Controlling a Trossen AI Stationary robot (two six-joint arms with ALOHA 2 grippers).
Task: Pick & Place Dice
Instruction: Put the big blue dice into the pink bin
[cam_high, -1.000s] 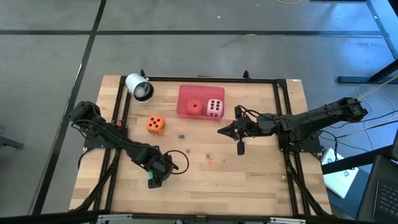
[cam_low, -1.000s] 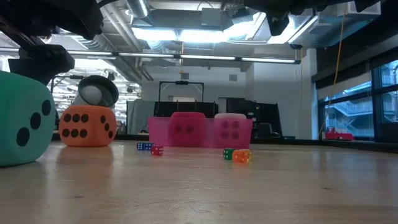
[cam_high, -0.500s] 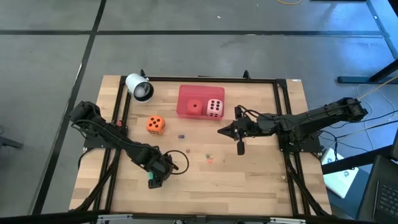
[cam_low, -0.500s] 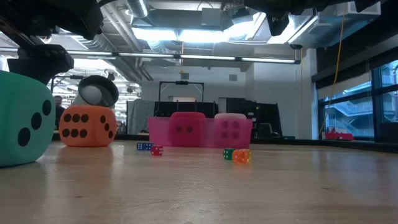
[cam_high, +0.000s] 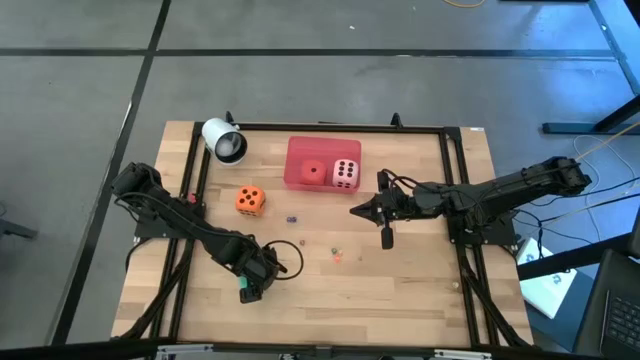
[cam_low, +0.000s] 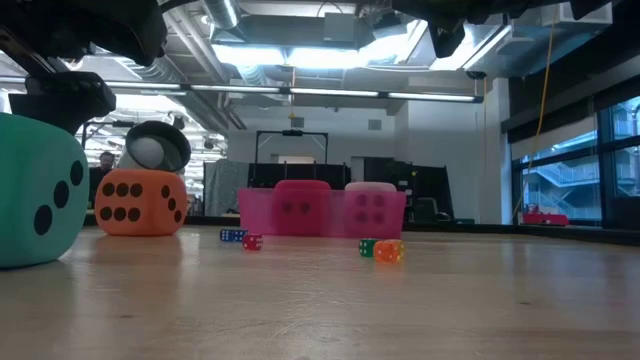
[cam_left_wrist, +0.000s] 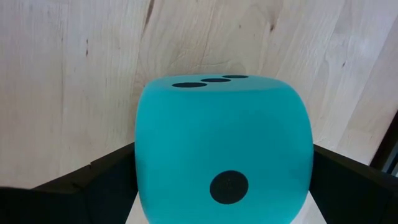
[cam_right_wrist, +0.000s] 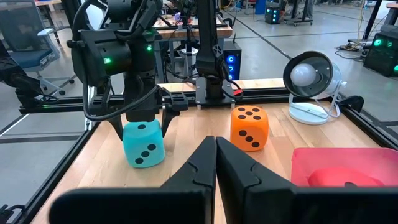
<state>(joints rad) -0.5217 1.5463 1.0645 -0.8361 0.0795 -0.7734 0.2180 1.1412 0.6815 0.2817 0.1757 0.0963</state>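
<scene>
Tray (cam_high: 300, 152): red die (cam_high: 314, 171), pink die (cam_high: 345, 173) inside.
Outside tray: orange die (cam_high: 250, 200); teal die (cam_left_wrist: 224, 155) (between wide-open left claw (cam_high: 248, 288), ungripped).
Right claw (cam_high: 360, 211): shut, empty.

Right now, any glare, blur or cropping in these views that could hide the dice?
High view: even light, but the left gripper covers the teal die. Low view: bright ceiling lights behind, teal die cut off at the frame edge. Left wrist view: the die fills the lower middle of the frame, sharp. Right wrist view: red die looks soft-edged inside the pink tray; orange die is clear.
</scene>
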